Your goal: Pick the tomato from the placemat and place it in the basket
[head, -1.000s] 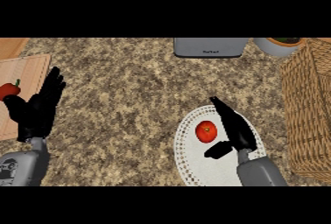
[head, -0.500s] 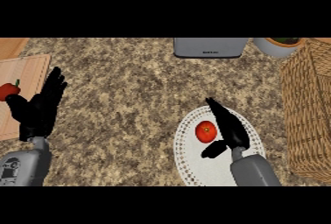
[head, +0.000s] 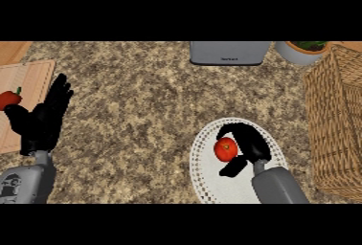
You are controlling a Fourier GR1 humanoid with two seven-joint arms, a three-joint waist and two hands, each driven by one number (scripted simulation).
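Where the two grey forearms come in from the lower edge, the right hand (head: 249, 146) sits over the single white placemat (head: 212, 184), a round lacy mat lying on the speckled granite counter (head: 141, 95). Its fingers arch over the top of the one tomato (head: 225, 149) and its thumb comes up from below, so the hand is curled round the fruit on its right side; whether the fingers actually touch the skin cannot be told. The tomato lies on the upper half of the placemat, red and round, with its left half in plain sight.

At the left, the left hand (head: 42, 125) is resting with its fingers straight and pointing up, holding nothing. Just beyond it lies one wooden cutting board (head: 28, 81) against the left edge, and on that board sits one small red vegetable (head: 8, 98) with a green stem, partly hidden behind the thumb.

To the right stands one wicker basket (head: 339, 119), running along the right edge, close to the placemat's rim. Farthest off, at the top, are one grey appliance (head: 230, 52) and one pale pot with a green plant (head: 305, 50) beside the basket's far corner.
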